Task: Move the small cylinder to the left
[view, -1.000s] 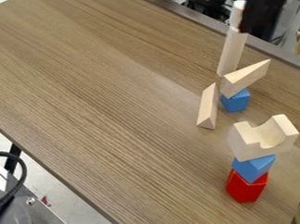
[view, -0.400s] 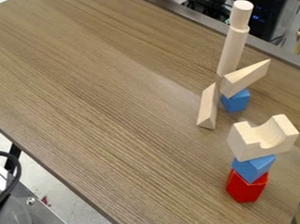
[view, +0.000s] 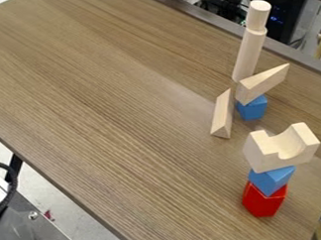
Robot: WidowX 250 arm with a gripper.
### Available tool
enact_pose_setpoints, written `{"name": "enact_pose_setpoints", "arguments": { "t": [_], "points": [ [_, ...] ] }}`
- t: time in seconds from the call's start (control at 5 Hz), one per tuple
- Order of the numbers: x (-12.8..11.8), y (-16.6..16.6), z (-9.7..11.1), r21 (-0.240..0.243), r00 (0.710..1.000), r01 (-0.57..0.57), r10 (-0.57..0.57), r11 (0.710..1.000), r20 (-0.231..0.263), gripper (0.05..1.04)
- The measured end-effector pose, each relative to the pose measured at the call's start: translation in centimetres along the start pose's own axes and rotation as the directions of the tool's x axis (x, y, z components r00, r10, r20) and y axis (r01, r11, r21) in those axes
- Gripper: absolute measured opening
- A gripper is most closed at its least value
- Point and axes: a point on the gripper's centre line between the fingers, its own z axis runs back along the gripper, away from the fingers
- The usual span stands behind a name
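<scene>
Honestly, you can't tell whether the tool is wide or narrow, but with the small, pale wooden cylinder [view: 258, 16] atop the tall, pale wooden cylinder [view: 249, 55], an off-centre grasp could topple both across the brown wood-grain counter [view: 117, 100].

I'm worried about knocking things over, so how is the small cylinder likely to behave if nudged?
The small cylinder would probably topple or slide off, since it stands upright on the tall cylinder. Its round side suggests it would roll once down. It looks like bare wood, so likely stiff.
</scene>
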Motion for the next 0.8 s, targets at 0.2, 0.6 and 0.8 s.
{"name": "enact_pose_setpoints", "arguments": {
  "t": [0.2, 0.6, 0.8],
  "points": [
    [0.5, 0.5, -0.9, -0.017, 1.0, -0.022, 0.022, 1.0, -0.001, 0.999],
    [1.8, 0.4, -2.8, -0.045, 1.0, -0.027, 0.026, 0.999, -0.009, 0.999],
    [2.1, 0.7, -3.8, -0.055, 0.999, -0.034, 0.032, 0.998, -0.024, 0.999]
  ]
}}
